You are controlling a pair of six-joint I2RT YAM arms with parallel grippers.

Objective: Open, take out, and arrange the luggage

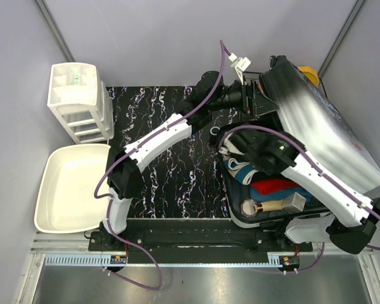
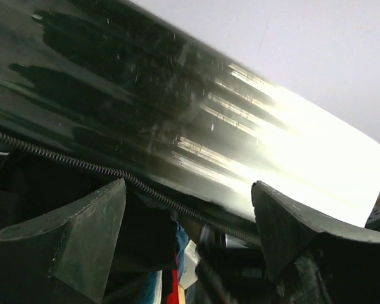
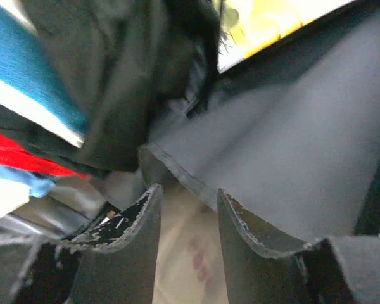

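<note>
Two arms reach toward the luggage point(image 1: 329, 136), which stands open along the right edge of the table point(image 1: 152, 190), its black-to-white lid tilted up and leaning to the right. Seen from above, the left gripper point(image 1: 256, 98) is at the lid's rim near the back right corner, and the right gripper point(image 1: 235, 147) is held up over the open shell, above a blue-and-white striped towel point(image 1: 240, 170), a red cloth point(image 1: 275, 187) and a tan-capped bottle point(image 1: 266, 206). A white tub point(image 1: 69, 190) sits at the left edge, with a white drawer unit point(image 1: 76, 101) behind it at the back left corner. From the left wrist, the left gripper point(image 2: 189, 187) has its fingers spread wide with nothing pinched between them; the glossy shell of the luggage point(image 2: 177, 95) and its zip line run just past the fingertips, and whether they touch it cannot be told. From the right wrist, the right gripper point(image 3: 188, 190) shows its fingers partway apart, a blurred pale thing in the gap between them. A fold of the dark grey lining point(image 3: 291, 145) lies right at the fingertips, and whether they pinch it cannot be told. Blue cloth point(image 3: 25, 82) and red cloth point(image 3: 19, 155) are bunched to the left.
</note>
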